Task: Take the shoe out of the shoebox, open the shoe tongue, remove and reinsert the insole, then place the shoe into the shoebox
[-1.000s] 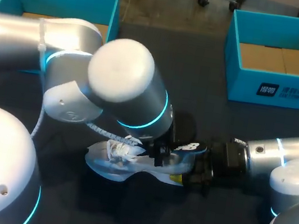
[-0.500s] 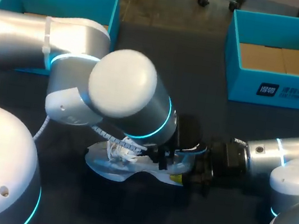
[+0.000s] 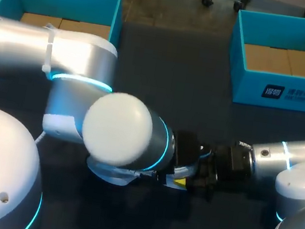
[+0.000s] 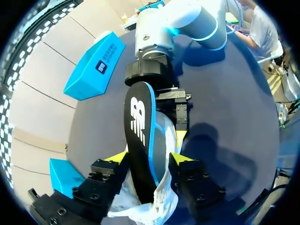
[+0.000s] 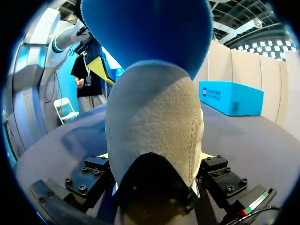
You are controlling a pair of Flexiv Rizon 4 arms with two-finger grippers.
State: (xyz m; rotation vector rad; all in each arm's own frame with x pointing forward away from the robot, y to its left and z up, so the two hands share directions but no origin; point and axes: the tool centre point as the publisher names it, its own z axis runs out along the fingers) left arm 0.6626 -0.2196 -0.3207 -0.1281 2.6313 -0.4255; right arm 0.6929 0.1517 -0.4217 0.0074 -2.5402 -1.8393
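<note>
The shoe (image 3: 107, 172) lies on the dark worktop (image 3: 164, 76), a little toward 6 o'clock from the middle. In the head view it is mostly hidden under the left arm (image 3: 78, 68), and it is well apart from one blue shoebox (image 3: 284, 92) at 1 o'clock and another at 11 o'clock. The right gripper (image 5: 154, 158) comes in from 3 o'clock and has its fingers closed on the beige heel (image 5: 154, 117) of the shoe. The left gripper (image 4: 149, 159) appears to have its fingers open on both sides of the black insole (image 4: 139, 119), which stands up out of the shoe. Several things could go wrong from here. The insole is soft and will be held only by its narrow edges, so it may buckle between the fingers and slip free. Its toe end is hidden, and if that end is caught inside, a pull could drag the whole shoe out of the right fingers, which hold only the heel. The left fingers also stand just beside the translucent upper (image 4: 165, 140) and the white laces (image 4: 140, 206), so they may catch these and lift the shoe together with the insole. Finally, the two grippers are very near each other, and a small error in the path could make them touch.
</note>
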